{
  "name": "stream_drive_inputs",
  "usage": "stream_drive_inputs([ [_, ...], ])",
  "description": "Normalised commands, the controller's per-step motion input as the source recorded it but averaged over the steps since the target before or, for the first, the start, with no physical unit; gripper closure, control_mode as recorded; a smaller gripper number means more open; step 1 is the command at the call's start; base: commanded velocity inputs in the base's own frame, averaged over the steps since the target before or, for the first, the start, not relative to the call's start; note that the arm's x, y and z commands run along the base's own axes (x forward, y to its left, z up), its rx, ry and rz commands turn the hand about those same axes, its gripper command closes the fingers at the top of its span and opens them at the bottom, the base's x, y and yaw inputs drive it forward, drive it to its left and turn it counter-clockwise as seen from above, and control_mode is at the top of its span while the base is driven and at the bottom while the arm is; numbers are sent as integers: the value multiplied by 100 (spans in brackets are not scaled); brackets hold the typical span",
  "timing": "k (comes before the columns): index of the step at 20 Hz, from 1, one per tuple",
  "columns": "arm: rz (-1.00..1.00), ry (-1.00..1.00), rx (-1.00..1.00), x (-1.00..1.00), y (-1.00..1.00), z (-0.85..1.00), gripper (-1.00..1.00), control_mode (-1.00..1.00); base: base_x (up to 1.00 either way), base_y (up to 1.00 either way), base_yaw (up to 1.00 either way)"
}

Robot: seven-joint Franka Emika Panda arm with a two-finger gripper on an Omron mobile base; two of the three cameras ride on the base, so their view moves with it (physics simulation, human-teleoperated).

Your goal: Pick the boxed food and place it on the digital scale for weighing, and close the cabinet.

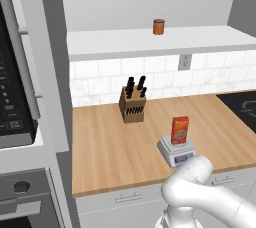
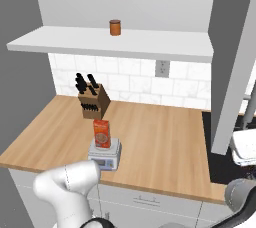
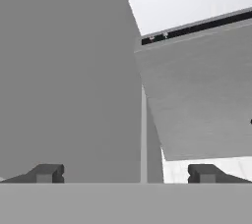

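The boxed food (image 1: 180,130) (image 2: 101,133), an orange-red carton, stands upright on the digital scale (image 1: 176,152) (image 2: 105,154) near the counter's front edge. The cabinet (image 1: 150,42) (image 2: 115,42) above is open, with its pale shelf exposed. One grey door (image 2: 232,72) swings out on the right and another (image 1: 50,47) on the left. My gripper (image 3: 126,174) is open with nothing between its fingers. It faces a flat grey door panel (image 3: 69,80) close up, and a panel's thin vertical edge runs just right of the middle between the fingertips.
A small orange-brown can (image 1: 159,26) (image 2: 115,27) sits on the cabinet shelf. A wooden knife block (image 1: 133,104) (image 2: 93,101) stands at the back of the wooden counter (image 1: 110,147). A microwave and oven column (image 1: 15,97) is at the left, a dark cooktop (image 1: 242,104) at the right.
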Motion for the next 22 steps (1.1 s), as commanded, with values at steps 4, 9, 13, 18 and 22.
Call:
stream_drive_inputs([
  [4,0,-6,-40,-3,71,70,-100,-100,0,0,0],
  [9,-5,1,-54,13,100,23,-100,-100,0,0,0],
  [13,-19,-4,-43,34,100,32,-100,-100,0,0,0],
  [18,-23,-13,-22,51,100,17,-100,-100,0,0,0],
  [22,-12,-6,-13,92,100,-7,-100,-100,0,0,0],
])
